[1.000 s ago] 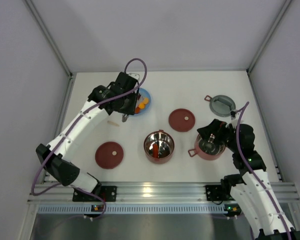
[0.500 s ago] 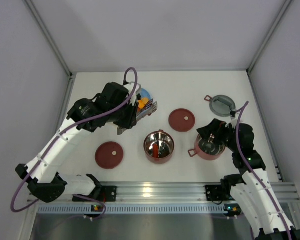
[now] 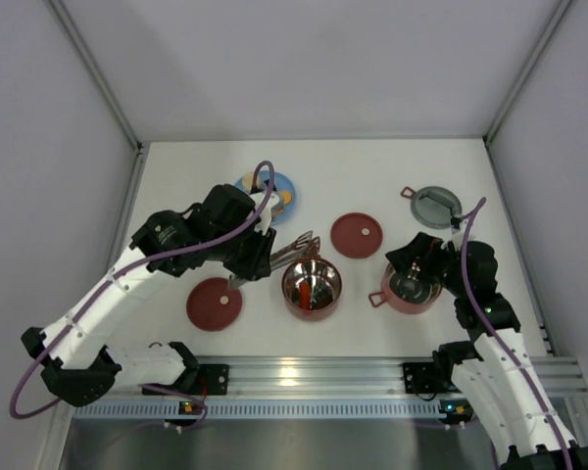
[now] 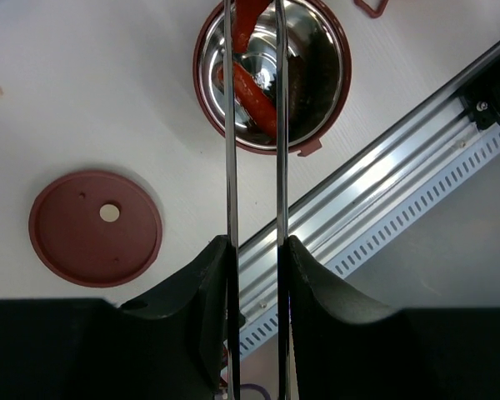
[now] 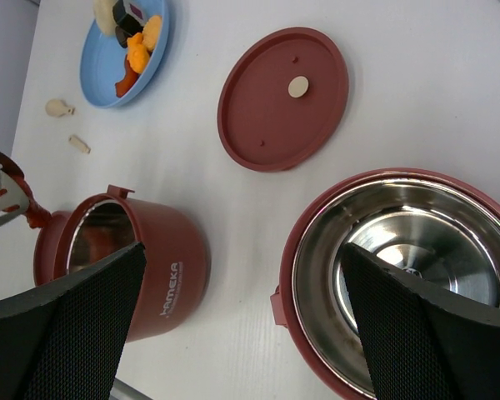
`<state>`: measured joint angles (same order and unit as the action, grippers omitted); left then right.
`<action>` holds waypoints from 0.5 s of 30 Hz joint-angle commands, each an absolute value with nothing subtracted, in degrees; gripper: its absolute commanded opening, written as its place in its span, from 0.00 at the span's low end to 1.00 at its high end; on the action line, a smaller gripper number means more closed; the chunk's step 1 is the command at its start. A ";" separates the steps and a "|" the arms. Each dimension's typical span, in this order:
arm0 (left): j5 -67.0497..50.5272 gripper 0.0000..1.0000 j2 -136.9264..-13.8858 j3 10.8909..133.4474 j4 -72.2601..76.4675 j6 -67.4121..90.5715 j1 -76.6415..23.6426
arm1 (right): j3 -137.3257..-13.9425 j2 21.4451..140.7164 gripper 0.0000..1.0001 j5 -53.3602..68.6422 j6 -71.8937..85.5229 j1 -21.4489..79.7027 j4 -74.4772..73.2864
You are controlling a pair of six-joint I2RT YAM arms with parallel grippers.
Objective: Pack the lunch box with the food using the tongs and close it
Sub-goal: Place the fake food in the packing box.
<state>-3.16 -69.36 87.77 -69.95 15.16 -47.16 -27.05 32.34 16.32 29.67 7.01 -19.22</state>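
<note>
Light-blue plate (image 5: 96, 62) on white table (image 3: 372, 176), aluminium rail (image 3: 314, 372) along front.

White bench with the lunch box parts spread apart.
On the bench (image 3: 372, 176) stand a middle bowl (image 3: 312, 312) at the front and a right bowl (image 5: 400, 217) beside it, apart. A maroon disc lid (image 3: 357, 235) lies flat behind and between them. A second disc lid (image 3: 215, 304) lies front left and the grey red-handled lid (image 3: 437, 206) back right. A light-blue plate (image 5: 96, 79) sits back left, with two beige scraps (image 5: 58, 107) near it.

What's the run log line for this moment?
left end effector: shut on tongs | tongs: red piece over centre bowl | right end effector: open over right bowl
</note>
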 commanded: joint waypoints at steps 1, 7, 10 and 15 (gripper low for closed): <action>-6.23 0.00 -66.80 86.58 -69.52 16.26 -47.90 | -29.36 32.34 1.00 15.91 29.71 6.24 -16.87; -8.26 0.00 -64.96 83.41 -68.91 16.61 -49.13 | -29.44 32.34 1.00 15.82 29.27 6.24 -17.05; -8.26 0.00 -64.25 81.74 -68.56 17.23 -50.18 | -29.36 32.43 1.00 15.82 29.27 6.24 -16.88; -8.70 0.05 -63.63 80.25 -68.20 17.67 -50.62 | -29.53 32.61 0.99 15.91 29.36 6.33 -16.87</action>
